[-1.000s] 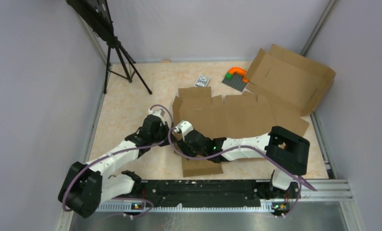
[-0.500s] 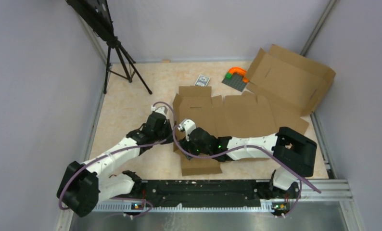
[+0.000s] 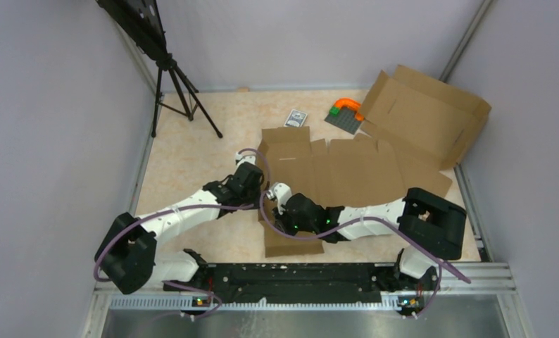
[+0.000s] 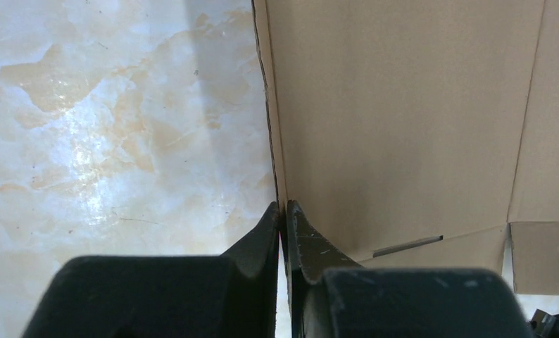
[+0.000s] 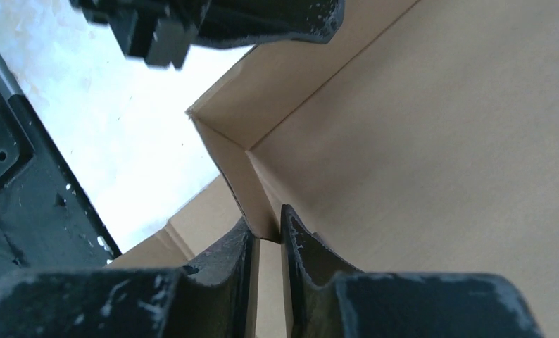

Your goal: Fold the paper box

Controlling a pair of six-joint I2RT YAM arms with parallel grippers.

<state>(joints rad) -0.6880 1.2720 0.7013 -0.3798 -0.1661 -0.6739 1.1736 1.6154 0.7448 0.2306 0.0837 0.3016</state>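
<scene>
The paper box [image 3: 347,172] is a brown cardboard blank spread over the middle of the table, with its left side wall raised. My left gripper [image 3: 258,176] is at that left edge. In the left wrist view it [image 4: 282,209] is shut, pinching the upright wall's edge [image 4: 271,141] between its fingertips. My right gripper [image 3: 273,196] is just beside it at the near-left corner. In the right wrist view it [image 5: 266,224] is shut on the end of a small corner flap [image 5: 245,183], where wall and floor [image 5: 431,155] meet.
A second brown cardboard piece [image 3: 424,113] with raised edges leans at the back right wall. A small grey card pack [image 3: 296,117] and a grey plate with orange and green pieces [image 3: 345,116] lie behind the box. A black tripod [image 3: 178,84] stands back left.
My left arm has tilted, its gripper staying at the box's left edge. My right gripper has narrowed from half open onto the corner flap and shifted slightly nearer.
</scene>
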